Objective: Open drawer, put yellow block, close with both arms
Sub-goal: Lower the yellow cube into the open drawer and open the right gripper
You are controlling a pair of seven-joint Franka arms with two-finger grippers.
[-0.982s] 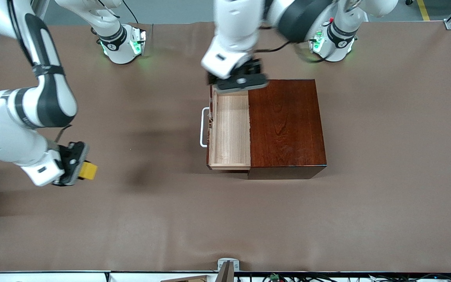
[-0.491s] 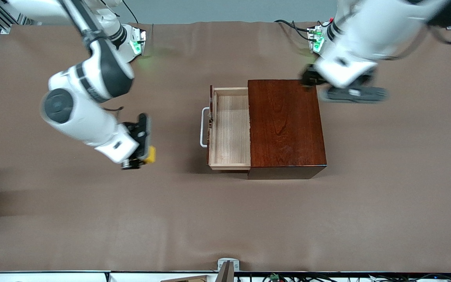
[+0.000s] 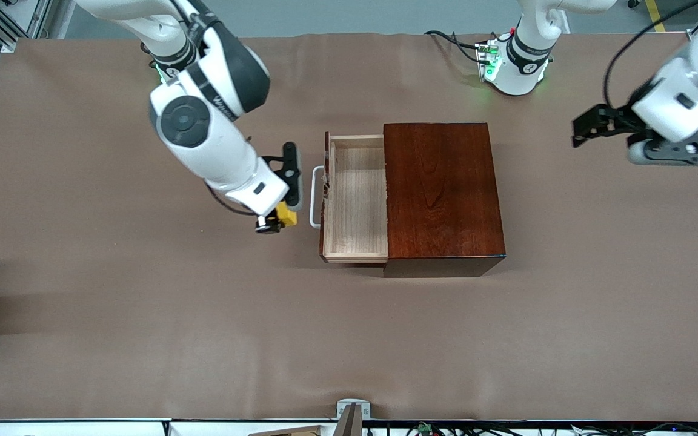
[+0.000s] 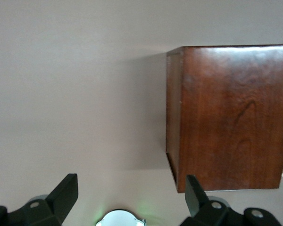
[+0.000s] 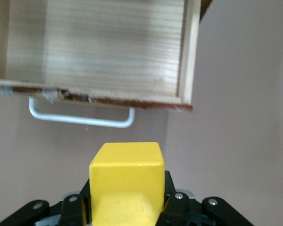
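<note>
Yellow block sits clamped in the right gripper, over the table just in front of the drawer's white bar handle, so the carry step is in hand. Next, I judge, it must clear the handle and front edge, then release over the drawer, which stands open and empty. Left gripper, fingers spread and holding nothing, waits over the table toward its own end, beside the wooden box.

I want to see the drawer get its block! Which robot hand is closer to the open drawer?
The right one. The right gripper, holding the yellow block, is just in front of the drawer, by its white handle. The left gripper is over bare table at the left arm's end.
</note>
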